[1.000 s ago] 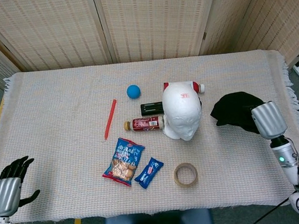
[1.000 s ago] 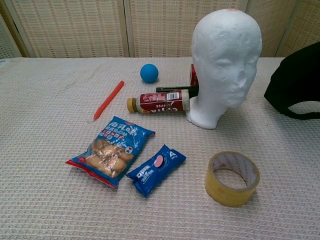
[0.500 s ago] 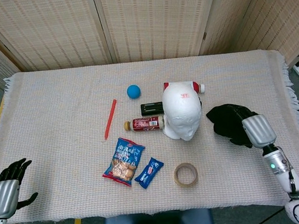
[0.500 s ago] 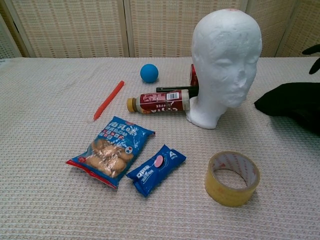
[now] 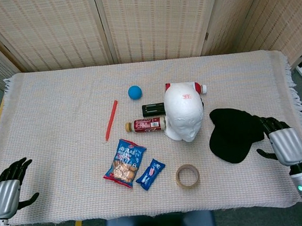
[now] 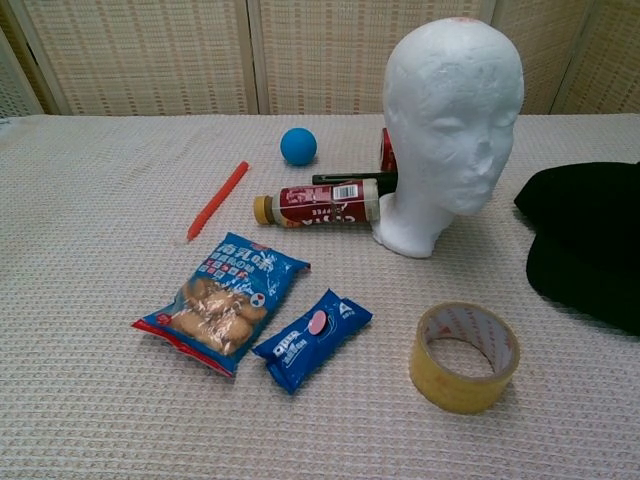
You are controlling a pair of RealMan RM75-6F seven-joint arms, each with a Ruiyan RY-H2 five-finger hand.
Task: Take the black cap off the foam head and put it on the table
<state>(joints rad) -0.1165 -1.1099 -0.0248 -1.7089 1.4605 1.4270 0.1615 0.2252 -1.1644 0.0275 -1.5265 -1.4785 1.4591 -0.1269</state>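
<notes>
while both hands [image 5: 285, 144] show overhead, chest view frames black cap [image 6: 585, 240] but neither hand

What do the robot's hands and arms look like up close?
Each hand, left hand and right hand, has black jointed fingers on a ribbed silver cylinder at the wrist. Below the right one runs a slim white forearm with a small green light and thin dark cables. No sleeves or markings are visible.

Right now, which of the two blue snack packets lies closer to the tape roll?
The smaller dark blue packet, beside the tape roll; the larger biscuit bag lies farther left.
</notes>
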